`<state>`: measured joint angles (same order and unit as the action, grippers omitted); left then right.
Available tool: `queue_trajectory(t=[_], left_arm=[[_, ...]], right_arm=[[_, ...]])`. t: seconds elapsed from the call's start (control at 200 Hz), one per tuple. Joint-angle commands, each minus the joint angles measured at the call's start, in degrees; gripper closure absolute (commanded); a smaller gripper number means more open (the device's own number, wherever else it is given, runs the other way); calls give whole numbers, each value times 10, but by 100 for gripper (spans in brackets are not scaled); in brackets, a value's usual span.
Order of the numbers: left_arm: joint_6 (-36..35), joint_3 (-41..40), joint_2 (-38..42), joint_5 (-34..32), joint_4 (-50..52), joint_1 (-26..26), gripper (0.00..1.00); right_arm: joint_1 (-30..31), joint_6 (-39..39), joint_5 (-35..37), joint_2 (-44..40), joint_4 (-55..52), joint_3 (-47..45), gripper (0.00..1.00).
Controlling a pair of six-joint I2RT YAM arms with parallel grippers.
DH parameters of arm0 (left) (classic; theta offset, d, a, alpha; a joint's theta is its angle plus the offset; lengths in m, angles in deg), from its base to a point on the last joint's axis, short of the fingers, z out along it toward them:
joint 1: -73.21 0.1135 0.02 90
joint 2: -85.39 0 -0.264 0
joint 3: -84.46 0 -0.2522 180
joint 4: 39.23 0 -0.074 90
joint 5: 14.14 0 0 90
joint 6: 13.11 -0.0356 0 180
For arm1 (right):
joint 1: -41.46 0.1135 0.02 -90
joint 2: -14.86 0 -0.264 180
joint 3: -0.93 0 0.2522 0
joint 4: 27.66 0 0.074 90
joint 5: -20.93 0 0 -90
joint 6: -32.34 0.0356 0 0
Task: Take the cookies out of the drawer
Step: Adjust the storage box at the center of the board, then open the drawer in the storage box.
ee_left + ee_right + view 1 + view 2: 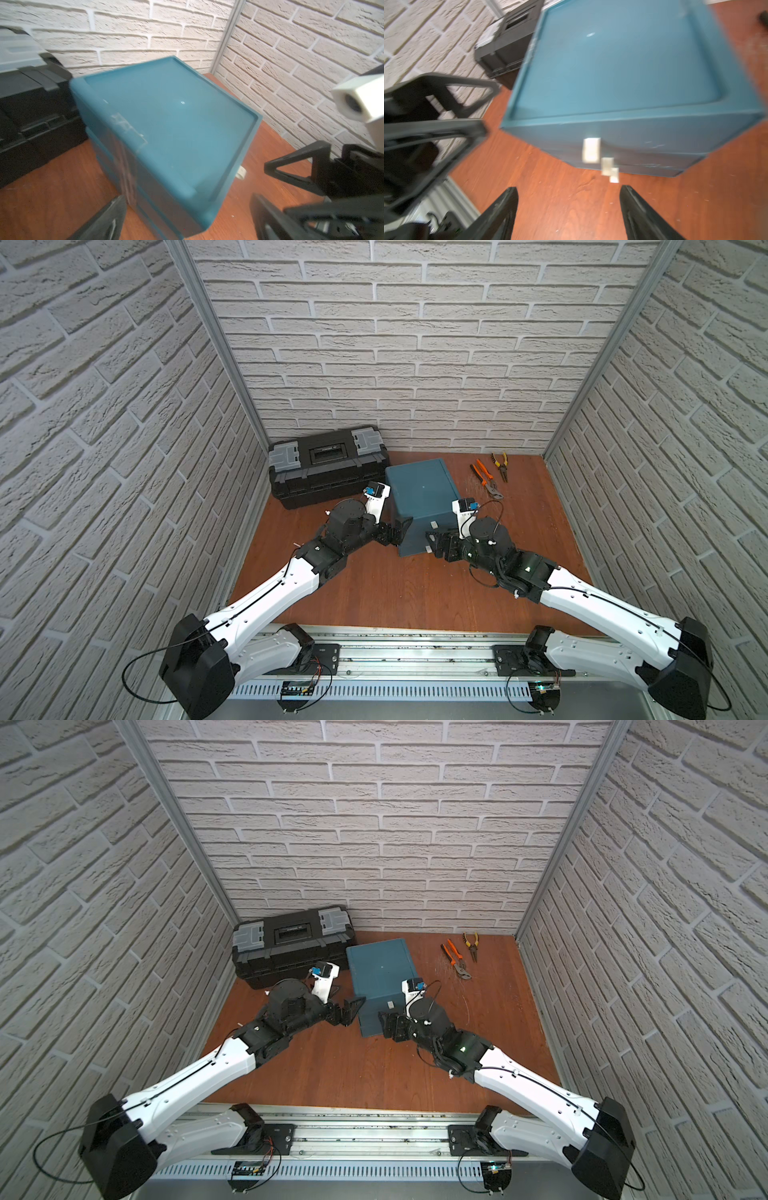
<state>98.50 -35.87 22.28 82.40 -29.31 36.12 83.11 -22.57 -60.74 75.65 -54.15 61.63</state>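
step: approach; teal drawer unit (419, 485) shut, cookies hidden
R end effector (569, 189): wide, near white handles (590, 150)
L end effector (400, 531): wide, by unit corner
next: pinch handle, pull

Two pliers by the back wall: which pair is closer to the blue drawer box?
The orange-handled pliers. They lie between the drawer box and the yellow-handled pair, which sits further right and nearer the back wall.

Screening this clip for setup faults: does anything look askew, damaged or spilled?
The drawer unit sits slightly turned against the back wall, and whitish scuffs mark its side edge and its front. Its drawers are shut; nothing is spilled.
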Motion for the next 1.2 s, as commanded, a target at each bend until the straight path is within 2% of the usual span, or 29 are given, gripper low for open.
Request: queue_trajectory(t=[0.0,0.295,0.41,0.81,0.905,1.045,1.195], left_arm=[[-5,26,6,-21,-3,20,2],[30,66,-73,31,-37,32,2],[42,71,-95,35,-56,33,1],[45,74,-117,21,-60,35,1],[46,71,-118,16,-61,35,2],[48,67,-122,7,-66,36,1],[49,61,-126,4,-74,36,2]], right_arm=[[-54,0,-79,7,2,13,23],[-66,-17,-156,63,-5,53,37],[-67,-20,-147,78,-8,61,45],[-67,-28,-127,117,-1,71,54],[-67,-28,-116,119,9,69,66],[-67,-18,-117,122,45,55,71],[-67,-15,-115,124,69,40,88]])
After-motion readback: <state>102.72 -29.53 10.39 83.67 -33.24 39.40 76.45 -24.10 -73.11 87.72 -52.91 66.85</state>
